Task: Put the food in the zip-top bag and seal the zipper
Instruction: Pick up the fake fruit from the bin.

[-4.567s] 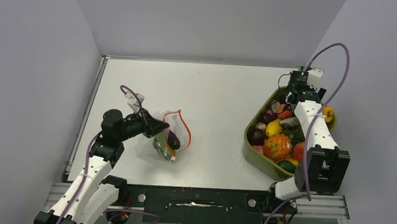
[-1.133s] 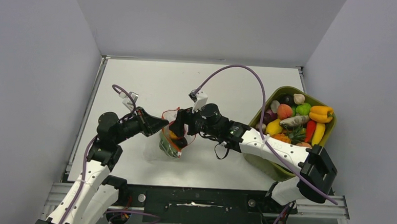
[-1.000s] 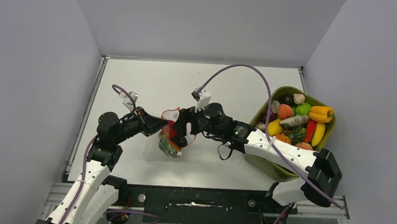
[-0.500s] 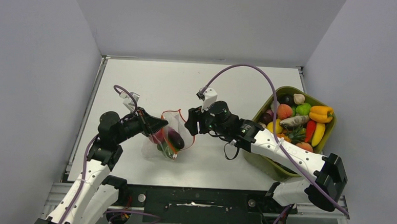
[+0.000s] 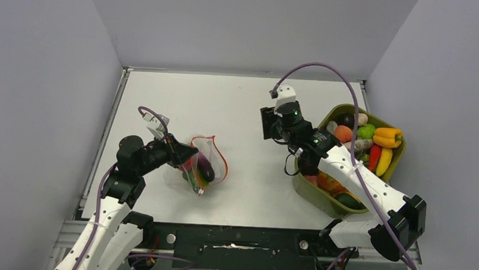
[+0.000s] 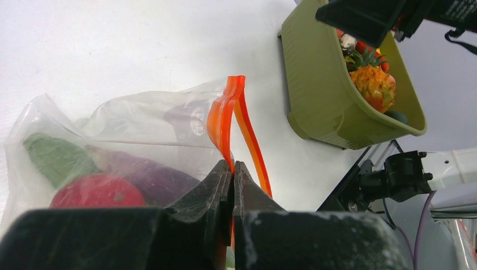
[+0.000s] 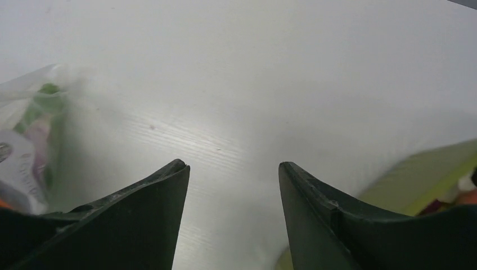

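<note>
The clear zip-top bag (image 5: 203,168) lies at the left middle of the table, its orange-red zipper (image 5: 215,147) gaping open. Inside are a red piece (image 6: 98,192), a dark purple aubergine (image 6: 147,174) and a green piece (image 6: 55,158). My left gripper (image 5: 181,156) is shut on the zipper strip (image 6: 224,121) at the bag's left edge and holds the mouth up. My right gripper (image 5: 266,124) is open and empty, in the air between the bag and the olive-green tub (image 5: 318,196). Its fingers (image 7: 140,197) frame bare table.
The olive-green tub at the right holds several toy foods, among them a yellow pepper (image 5: 388,136), a red chilli (image 5: 374,157) and a pineapple (image 6: 372,81). The right arm's purple cable (image 5: 327,71) arcs above the tub. Grey walls enclose the table.
My right gripper dropped a red piece into the bag, opened, and has pulled back right and up toward the tub. The left gripper keeps its hold on the zipper.
</note>
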Available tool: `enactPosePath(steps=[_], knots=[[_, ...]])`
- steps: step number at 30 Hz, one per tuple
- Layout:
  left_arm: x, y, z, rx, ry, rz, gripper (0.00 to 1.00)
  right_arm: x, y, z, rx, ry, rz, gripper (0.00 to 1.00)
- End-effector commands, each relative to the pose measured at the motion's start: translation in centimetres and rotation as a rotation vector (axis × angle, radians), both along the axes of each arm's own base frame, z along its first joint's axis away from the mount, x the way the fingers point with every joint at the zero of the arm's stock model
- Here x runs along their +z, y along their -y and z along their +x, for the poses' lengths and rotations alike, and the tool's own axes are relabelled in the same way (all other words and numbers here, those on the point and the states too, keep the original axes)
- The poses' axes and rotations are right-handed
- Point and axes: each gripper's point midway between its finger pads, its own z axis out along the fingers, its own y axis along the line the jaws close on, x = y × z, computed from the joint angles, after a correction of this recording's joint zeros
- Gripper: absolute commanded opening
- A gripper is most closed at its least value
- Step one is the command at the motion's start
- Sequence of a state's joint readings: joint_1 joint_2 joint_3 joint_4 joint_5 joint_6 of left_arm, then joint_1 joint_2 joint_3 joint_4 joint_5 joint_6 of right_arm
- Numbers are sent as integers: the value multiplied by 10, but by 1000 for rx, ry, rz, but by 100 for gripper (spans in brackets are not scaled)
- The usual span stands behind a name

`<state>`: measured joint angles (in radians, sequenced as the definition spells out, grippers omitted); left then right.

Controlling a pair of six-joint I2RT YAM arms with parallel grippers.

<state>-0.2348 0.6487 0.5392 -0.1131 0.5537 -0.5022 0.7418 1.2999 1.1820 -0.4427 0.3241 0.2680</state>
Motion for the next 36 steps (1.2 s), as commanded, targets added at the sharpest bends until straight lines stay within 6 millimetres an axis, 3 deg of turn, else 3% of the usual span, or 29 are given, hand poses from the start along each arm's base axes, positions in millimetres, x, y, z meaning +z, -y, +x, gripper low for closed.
enactPosePath(steps=[1,7,13,25,30,36], knots=[[25,1,2,-16,103,5,0,26,63,20,-181,82,-73,60],[25,3,0,-34,101,2,0,18,130,36,-361,49,-143,60],[25,4,0,-38,103,-3,0,16,182,47,-500,37,-214,61],[24,4,0,-38,98,-3,0,-16,244,60,-645,-61,-291,67],[23,4,1,-35,98,-1,0,-37,264,64,-677,-115,-302,71],[23,4,1,-34,95,0,0,-47,281,63,-713,-132,-310,72]])
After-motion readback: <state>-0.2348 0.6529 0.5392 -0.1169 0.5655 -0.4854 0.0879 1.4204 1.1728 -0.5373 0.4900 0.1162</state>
